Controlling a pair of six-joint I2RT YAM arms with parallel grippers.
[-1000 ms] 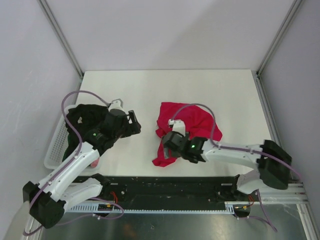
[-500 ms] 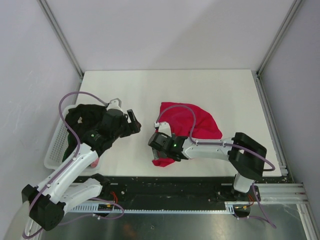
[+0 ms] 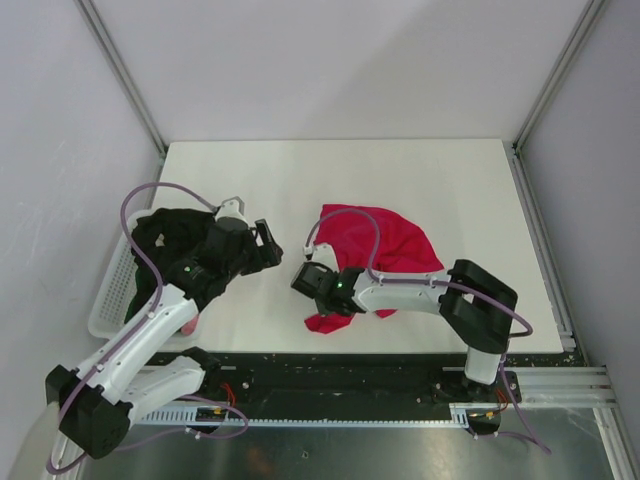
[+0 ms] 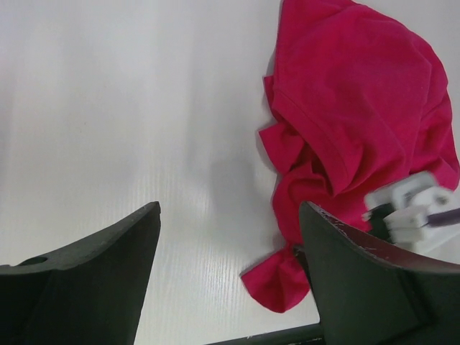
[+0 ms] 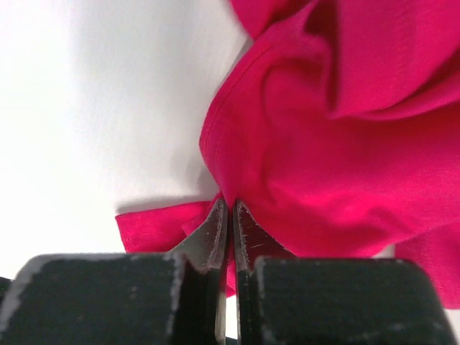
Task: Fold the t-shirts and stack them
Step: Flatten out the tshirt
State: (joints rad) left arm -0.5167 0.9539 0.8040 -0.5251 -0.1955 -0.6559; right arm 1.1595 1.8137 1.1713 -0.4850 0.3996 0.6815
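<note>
One hem pinched
Right claw (image 5: 228,215) clenches the red shirt (image 5: 345,144) by an edge at its tips; pull slow and low to spread it (left claw (image 4: 230,212) gapes empty).

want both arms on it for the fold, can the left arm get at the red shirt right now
Probably yes: the left tool is open over bare table, nothing lies between it and the red shirt; the right tool pinches only one edge.

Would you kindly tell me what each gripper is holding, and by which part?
The right gripper is shut on the red shirt, pinching a fold of its hemmed edge. The left gripper is open and holds nothing.
</note>
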